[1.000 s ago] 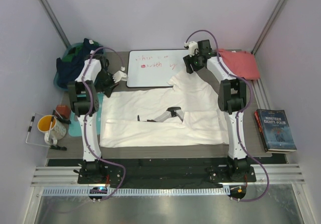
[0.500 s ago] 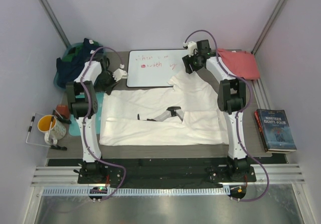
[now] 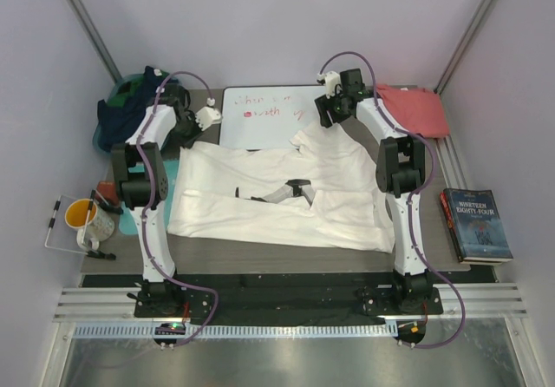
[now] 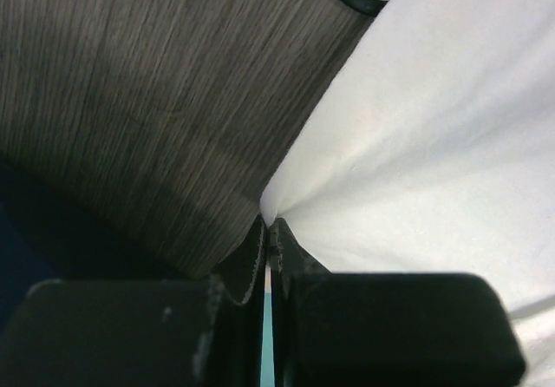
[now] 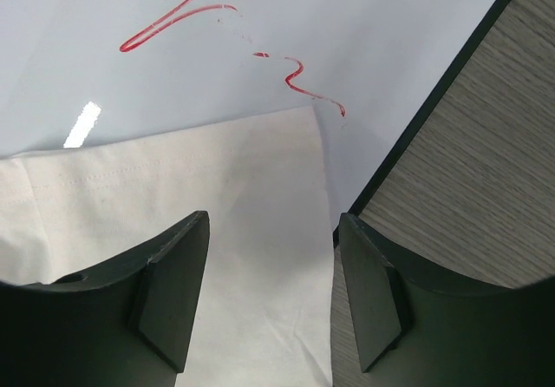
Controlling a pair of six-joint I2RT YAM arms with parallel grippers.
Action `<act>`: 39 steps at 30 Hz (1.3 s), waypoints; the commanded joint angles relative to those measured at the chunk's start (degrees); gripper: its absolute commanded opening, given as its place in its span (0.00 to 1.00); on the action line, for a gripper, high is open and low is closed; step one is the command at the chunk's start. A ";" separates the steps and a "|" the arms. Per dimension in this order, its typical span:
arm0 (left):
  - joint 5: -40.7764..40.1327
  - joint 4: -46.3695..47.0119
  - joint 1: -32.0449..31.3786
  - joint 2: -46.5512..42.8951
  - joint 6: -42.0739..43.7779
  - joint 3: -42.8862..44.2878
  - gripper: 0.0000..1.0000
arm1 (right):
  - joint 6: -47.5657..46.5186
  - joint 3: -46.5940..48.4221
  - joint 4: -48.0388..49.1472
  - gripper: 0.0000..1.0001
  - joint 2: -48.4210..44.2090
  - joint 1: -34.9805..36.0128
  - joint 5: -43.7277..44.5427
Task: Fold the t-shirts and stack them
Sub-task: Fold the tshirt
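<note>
The cream-white t-shirt lies spread across the middle of the table, with its small black-and-grey print showing. My left gripper is at the shirt's far left corner. In the left wrist view its jaws are shut on a pinch of the white cloth, which is pulled taut. My right gripper is open over the shirt's far right sleeve, where the sleeve overlaps the whiteboard's edge; nothing is between its fingers. The salmon-red t-shirt lies at the far right.
A whiteboard with red scribbles lies at the back centre. A teal basket of dark clothes stands at the back left. A yellow-and-white mug sits at the left, beside a teal board. A book rests at the right.
My left gripper has moved toward the far side with the shirt's corner in it, dragging the shirt's left part back and its near edge away from the front. The right gripper has barely moved.
</note>
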 commanded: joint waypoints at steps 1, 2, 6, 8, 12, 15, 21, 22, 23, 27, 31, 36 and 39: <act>0.60 -0.99 0.01 -3.18 0.94 2.16 0.00 | 3.23 2.30 1.27 0.67 0.67 0.25 -0.68; 0.51 -1.69 0.01 -3.18 1.03 2.16 0.00 | 3.85 2.48 1.53 0.67 0.85 0.16 -0.59; 0.43 -2.58 0.01 -3.36 1.99 1.46 0.00 | 7.37 3.62 4.17 0.67 1.73 -0.28 3.19; 0.25 -2.58 0.01 -3.45 2.08 1.20 0.00 | 8.77 4.41 4.87 0.68 2.78 -0.81 2.93; 0.25 -2.84 0.10 -3.36 2.43 1.37 0.00 | 9.31 4.77 4.96 0.67 4.36 -0.81 1.26; 0.16 -3.11 0.01 -3.01 2.61 1.98 0.00 | 9.84 4.94 5.14 0.66 5.42 -0.81 0.73; -0.19 -3.81 0.10 -2.31 3.13 3.04 0.00 | 9.31 5.82 5.31 0.54 6.83 -0.28 0.12; -0.19 -3.81 0.01 -2.13 3.14 3.04 0.00 | 9.13 5.91 5.23 0.45 6.83 -0.19 -0.15; -0.36 -3.81 0.10 -2.04 3.22 3.21 0.00 | 8.78 5.91 5.23 0.42 6.83 0.07 -0.24; -0.37 -4.07 -1.57 -1.95 3.31 3.57 0.00 | 7.20 5.73 4.00 0.22 6.48 0.51 -0.94; -0.19 -4.51 -1.66 -2.13 3.40 3.48 0.00 | 5.89 5.38 3.82 0.01 5.77 0.69 0.46; -0.19 -4.52 -1.74 -3.36 3.84 1.64 0.00 | 0.88 6.17 4.52 0.01 3.67 0.60 6.78; -0.71 -3.64 -1.74 -5.02 4.71 -1.08 0.00 | -2.11 6.79 4.70 0.01 1.21 0.07 8.02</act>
